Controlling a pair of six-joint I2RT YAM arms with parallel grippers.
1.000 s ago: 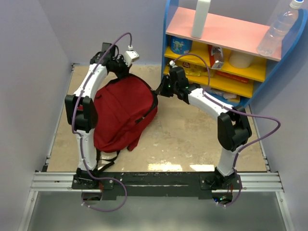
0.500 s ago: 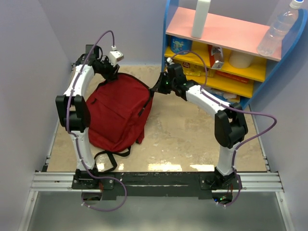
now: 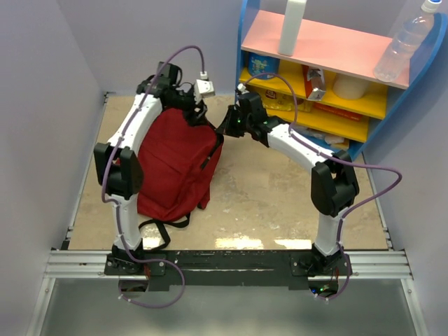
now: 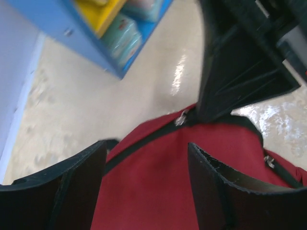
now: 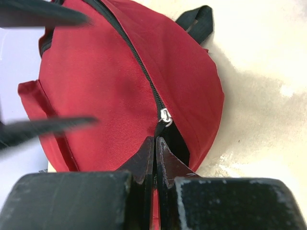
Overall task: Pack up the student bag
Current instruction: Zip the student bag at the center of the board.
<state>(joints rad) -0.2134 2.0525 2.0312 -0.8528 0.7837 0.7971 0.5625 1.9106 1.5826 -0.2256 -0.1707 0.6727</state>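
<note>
Jaws of the left gripper (image 4: 146, 153) now stand spread over the top of the student bag (image 3: 175, 164), having opened within the last second. The right gripper (image 5: 155, 152) keeps pinching fabric below the zipper pull (image 5: 165, 115). The bag lies on the bench (image 3: 280, 189), its zip mostly closed, so it probably needs unzipping first. The shelf (image 3: 350, 105) crowds close behind.

The bag (image 3: 175, 161) is dark red cloth, dull and finely woven. Its zipper pull (image 5: 165, 116) is shiny metal. The table (image 3: 280, 189) looks like pale stone, smooth, with bright shiny spots. The left gripper (image 4: 146, 148) has dull black plastic fingers (image 4: 211, 187) with rough edges. At 2 o'clock, the bottle (image 3: 406, 42) is clear plastic.
</note>
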